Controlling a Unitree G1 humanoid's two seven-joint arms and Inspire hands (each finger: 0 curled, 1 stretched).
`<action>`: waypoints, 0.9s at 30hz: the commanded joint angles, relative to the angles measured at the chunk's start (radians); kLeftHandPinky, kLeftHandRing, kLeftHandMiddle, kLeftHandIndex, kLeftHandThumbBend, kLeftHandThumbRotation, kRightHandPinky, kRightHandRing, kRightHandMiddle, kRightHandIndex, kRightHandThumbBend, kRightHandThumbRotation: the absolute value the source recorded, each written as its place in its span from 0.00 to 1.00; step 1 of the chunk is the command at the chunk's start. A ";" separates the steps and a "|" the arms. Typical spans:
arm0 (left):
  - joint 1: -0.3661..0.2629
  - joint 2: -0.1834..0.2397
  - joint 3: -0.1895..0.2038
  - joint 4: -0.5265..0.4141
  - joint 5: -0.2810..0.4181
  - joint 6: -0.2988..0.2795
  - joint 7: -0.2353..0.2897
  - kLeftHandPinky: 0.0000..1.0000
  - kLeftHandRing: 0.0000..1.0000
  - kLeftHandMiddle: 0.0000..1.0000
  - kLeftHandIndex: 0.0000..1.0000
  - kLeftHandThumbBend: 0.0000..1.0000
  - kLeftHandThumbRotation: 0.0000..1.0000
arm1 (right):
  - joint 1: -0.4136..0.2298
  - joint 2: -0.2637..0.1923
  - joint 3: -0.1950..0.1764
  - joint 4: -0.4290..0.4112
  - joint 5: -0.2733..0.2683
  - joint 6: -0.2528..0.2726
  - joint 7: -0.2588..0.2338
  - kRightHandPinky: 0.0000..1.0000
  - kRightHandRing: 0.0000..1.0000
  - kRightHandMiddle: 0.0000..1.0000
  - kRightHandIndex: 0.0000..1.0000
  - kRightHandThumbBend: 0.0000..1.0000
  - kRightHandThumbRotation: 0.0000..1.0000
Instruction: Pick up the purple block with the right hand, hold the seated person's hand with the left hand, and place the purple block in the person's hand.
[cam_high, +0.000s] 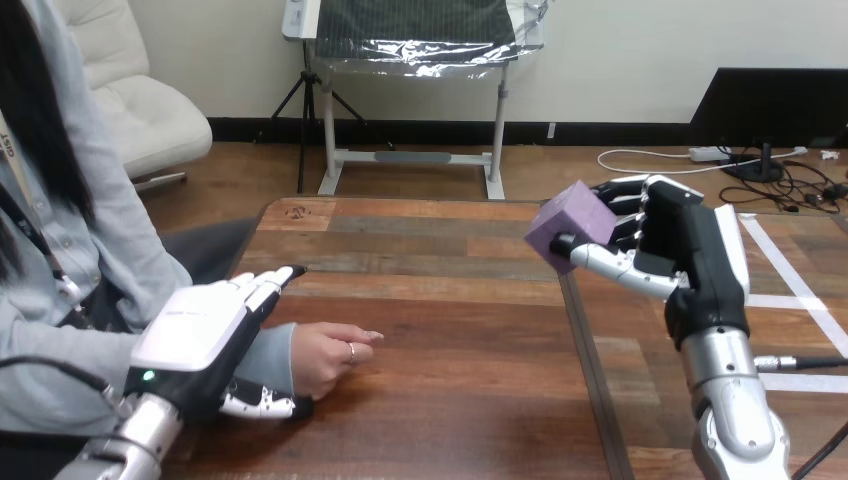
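A purple block (572, 226) is up in the air over the table's right part, with my right hand (680, 245) shut on it: thumb on its near side, fingers behind it. The person's hand (330, 358) rests on the table at the left, loosely curled with its fingertips pointing right. My left hand (200, 330) lies over the person's wrist with its fingers (268, 287) straight, pointing away from me. Its thumb (258, 404) sits along the near side of the wrist. I see no finger curled round the wrist.
The wooden table (450, 340) stretches between the two hands, with a dark seam (590, 370) running front to back under the right hand. The person sits at the left edge, their sleeve reaching under my left hand.
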 joint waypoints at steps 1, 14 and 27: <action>-0.085 0.028 -0.049 0.091 0.006 0.037 0.002 0.86 0.90 0.90 0.93 1.00 0.29 | -0.015 0.000 -0.019 -0.095 0.030 -0.010 0.019 0.31 0.37 0.45 0.48 0.75 0.00; -0.138 0.024 -0.110 0.188 -0.005 0.081 0.006 0.84 0.88 0.89 0.91 1.00 0.28 | 0.031 0.004 -0.028 -0.191 0.084 0.026 0.076 0.30 0.36 0.44 0.48 0.74 0.00; -0.156 0.025 -0.153 0.207 -0.012 0.093 0.017 0.78 0.81 0.81 0.83 1.00 0.25 | 0.065 0.008 -0.031 -0.278 0.118 0.073 0.102 0.29 0.35 0.44 0.47 0.73 0.00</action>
